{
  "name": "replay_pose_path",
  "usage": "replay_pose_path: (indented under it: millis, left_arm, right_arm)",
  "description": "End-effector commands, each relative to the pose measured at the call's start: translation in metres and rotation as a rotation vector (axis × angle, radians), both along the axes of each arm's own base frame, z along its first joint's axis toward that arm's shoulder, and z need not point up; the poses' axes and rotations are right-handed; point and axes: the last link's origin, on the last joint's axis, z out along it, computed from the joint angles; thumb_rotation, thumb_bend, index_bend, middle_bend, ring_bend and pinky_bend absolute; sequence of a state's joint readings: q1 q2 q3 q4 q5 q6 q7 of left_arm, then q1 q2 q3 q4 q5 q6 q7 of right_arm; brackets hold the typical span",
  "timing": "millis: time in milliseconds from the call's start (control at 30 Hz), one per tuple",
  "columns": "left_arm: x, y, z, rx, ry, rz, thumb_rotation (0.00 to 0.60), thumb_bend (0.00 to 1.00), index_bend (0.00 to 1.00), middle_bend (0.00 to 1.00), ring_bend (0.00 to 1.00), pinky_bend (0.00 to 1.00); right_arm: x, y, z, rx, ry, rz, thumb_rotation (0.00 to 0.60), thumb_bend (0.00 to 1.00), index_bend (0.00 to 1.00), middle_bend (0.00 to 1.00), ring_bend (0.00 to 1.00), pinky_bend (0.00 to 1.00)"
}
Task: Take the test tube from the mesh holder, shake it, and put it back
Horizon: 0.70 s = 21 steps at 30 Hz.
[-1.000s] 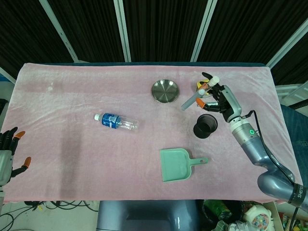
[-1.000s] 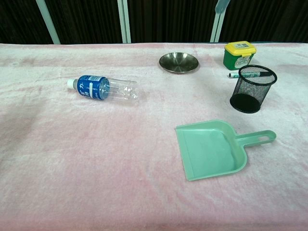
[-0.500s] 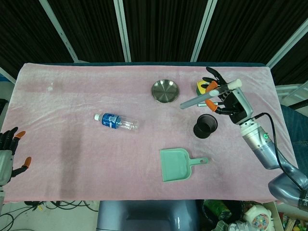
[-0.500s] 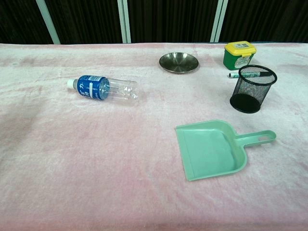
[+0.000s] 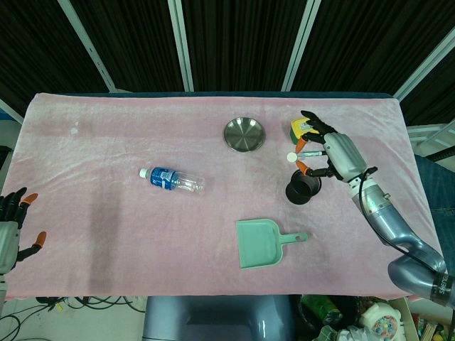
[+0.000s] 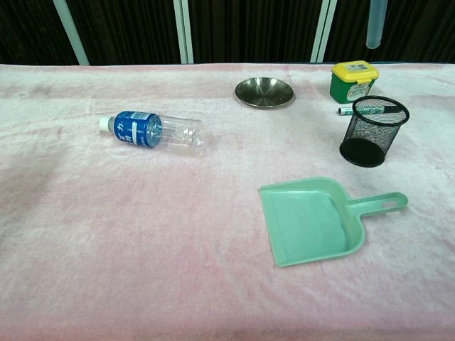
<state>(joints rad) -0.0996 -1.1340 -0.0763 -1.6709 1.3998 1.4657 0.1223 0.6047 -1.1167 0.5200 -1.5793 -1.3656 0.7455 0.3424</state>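
One right hand point(image 5: 328, 153) pinches the tube point(image 5: 292, 156) near its capped end, above the holder point(image 5: 303, 186). Tube looks light, slick, breakable; grip high, gently. Left hand point(image 5: 11, 229), far from the holder, hovers with fingers spread, empty.

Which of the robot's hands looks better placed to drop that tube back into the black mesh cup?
The right hand: it holds the test tube upright, above the mesh holder. The left hand hovers at the table's left edge.
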Motion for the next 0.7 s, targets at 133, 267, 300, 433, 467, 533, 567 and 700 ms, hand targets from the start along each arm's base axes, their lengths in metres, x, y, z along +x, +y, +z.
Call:
replay_pose_path:
  millis: [133, 267, 300, 433, 467, 533, 567, 700]
  left_arm:
    - [0.0, 0.0, 0.0, -0.001, 0.001, 0.0, 0.6, 0.33, 0.12, 0.02, 0.0, 0.0]
    - [0.0, 0.0, 0.0, 0.0, 0.0, 0.0, 0.6, 0.33, 0.12, 0.02, 0.0, 0.0]
    - [0.0, 0.0, 0.0, 0.001, 0.0, 0.001, 0.6, 0.33, 0.12, 0.02, 0.0, 0.0]
    - [0.0, 0.0, 0.0, -0.002, 0.001, 0.001, 0.6, 0.33, 0.12, 0.02, 0.0, 0.0]
    - [0.0, 0.0, -0.001, -0.002, 0.001, 0.0, 0.6, 0.33, 0.12, 0.02, 0.0, 0.0]
    - [0.0, 0.0, 0.0, -0.002, 0.0, 0.0, 0.6, 0.33, 0.12, 0.02, 0.0, 0.0]
    - [0.0, 0.0, 0.0, -0.001, -0.001, 0.0, 0.6, 0.33, 0.12, 0.02, 0.0, 0.0]
    - [0.0, -0.001, 0.0, 0.0, -0.002, -0.002, 0.6, 0.33, 0.12, 0.02, 0.0, 0.0]
  right_arm:
    - [0.019, 0.007, -0.015, -0.012, 0.046, -0.136, 0.6, 0.27, 0.61, 0.04, 0.13, 0.16]
    - [0.038, 0.011, -0.011, 0.088, -0.178, -0.164, 0.6, 0.27, 0.61, 0.04, 0.13, 0.16]
    - [0.047, 0.012, -0.007, 0.124, -0.3, -0.173, 0.6, 0.27, 0.61, 0.04, 0.13, 0.16]
    - [0.07, 0.017, 0.017, 0.231, -0.764, -0.168, 0.6, 0.27, 0.61, 0.04, 0.13, 0.16]
    - [0.072, 0.019, 0.023, 0.254, -0.843, -0.153, 0.6, 0.27, 0.61, 0.04, 0.13, 0.16]
    - [0.074, 0.021, 0.033, 0.292, -0.986, -0.119, 0.6, 0.27, 0.61, 0.04, 0.13, 0.16]
    - [0.075, 0.022, 0.038, 0.31, -1.054, -0.103, 0.6, 0.27, 0.61, 0.04, 0.13, 0.16]
    - [0.071, 0.024, 0.051, 0.354, -1.221, -0.052, 0.6, 0.27, 0.61, 0.04, 0.13, 0.16]
